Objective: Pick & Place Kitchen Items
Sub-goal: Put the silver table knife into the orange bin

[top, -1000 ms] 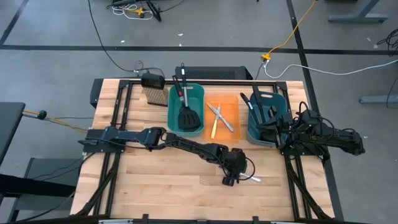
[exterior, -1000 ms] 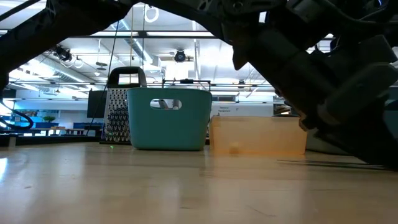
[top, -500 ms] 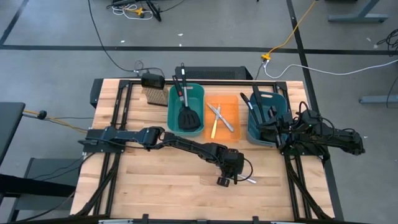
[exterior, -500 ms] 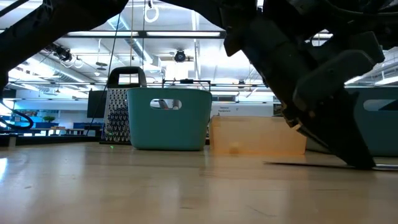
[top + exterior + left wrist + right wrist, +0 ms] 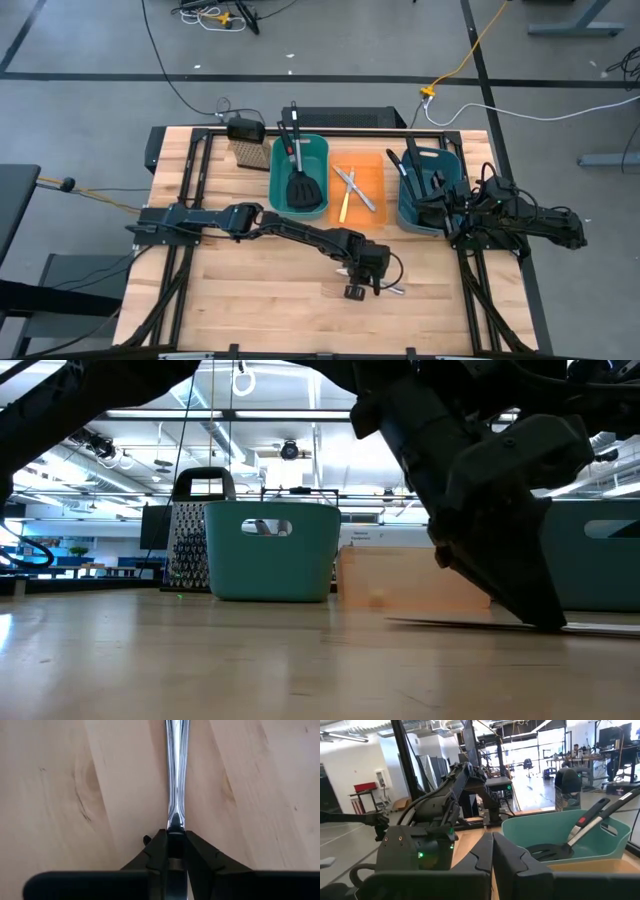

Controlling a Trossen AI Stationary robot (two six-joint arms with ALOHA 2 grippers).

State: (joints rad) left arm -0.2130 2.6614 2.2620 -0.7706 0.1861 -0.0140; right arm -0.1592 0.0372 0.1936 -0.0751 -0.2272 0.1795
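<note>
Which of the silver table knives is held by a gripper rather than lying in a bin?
The silver knife lying on the bare table, gripped by the left gripper. The others lie crossed in the orange bin.

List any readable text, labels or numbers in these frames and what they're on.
None readable.
White sign behind the orange bin, low view: has print, too small to read.
Teal bin, grater, silver table knife: no visible markings.
Red board in the room, right wrist view: no legible text.
</note>
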